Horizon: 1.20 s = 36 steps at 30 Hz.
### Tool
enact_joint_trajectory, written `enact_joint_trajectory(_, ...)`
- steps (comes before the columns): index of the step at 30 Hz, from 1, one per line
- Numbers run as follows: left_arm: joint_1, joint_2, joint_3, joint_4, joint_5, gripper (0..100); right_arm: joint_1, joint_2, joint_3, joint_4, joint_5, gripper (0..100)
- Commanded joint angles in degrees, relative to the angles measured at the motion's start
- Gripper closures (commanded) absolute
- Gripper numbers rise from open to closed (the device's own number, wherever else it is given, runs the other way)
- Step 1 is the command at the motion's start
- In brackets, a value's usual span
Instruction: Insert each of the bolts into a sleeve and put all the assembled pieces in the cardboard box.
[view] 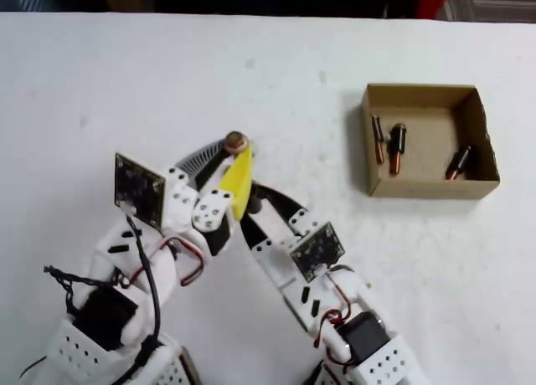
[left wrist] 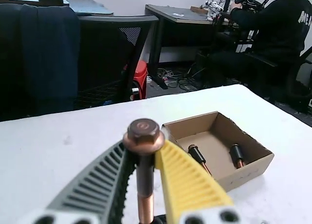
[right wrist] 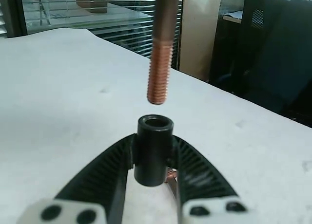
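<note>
Bolt [left wrist: 145, 177] upright, head up, shank pinched between grey and yellow fingers of left gripper [left wrist: 143, 148], closed tight on it. Threaded tip hangs just above mouth of black sleeve [right wrist: 154, 148], not yet in. Sleeve upright, clamped by black-fingered right gripper [right wrist: 153, 142]. Cardboard box [view: 429, 188] off to right on white table [view: 126, 92], three assembled pieces [view: 396, 148] lying inside.

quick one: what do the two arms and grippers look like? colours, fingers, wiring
Both arms: white plastic, black servos, dark circuit board at each wrist. Left gripper: one grey, one yellow ribbed finger. Right gripper: two black ribbed fingers. Thin red wires loop on both; a thick black cable runs down the left arm.
</note>
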Motion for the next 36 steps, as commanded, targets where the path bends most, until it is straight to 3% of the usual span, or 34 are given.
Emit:
enact_joint_trajectory(1, 1.10, -0.84, -0.44, -1.32, 0.70, 98, 0.40, -0.66, 0.18, -1.54, -0.44, 98.1)
enact_joint_trajectory(20, 5.23, -0.84, 2.02, -1.41, 0.70, 98, 0.57, -0.66, 0.09, -3.38, -0.26, 98.1)
enact_joint_trajectory(36, 3.38, -0.75, 10.11, -1.32, 0.70, 98, 0.75, -0.66, 0.44, -3.03, -0.18, 98.1)
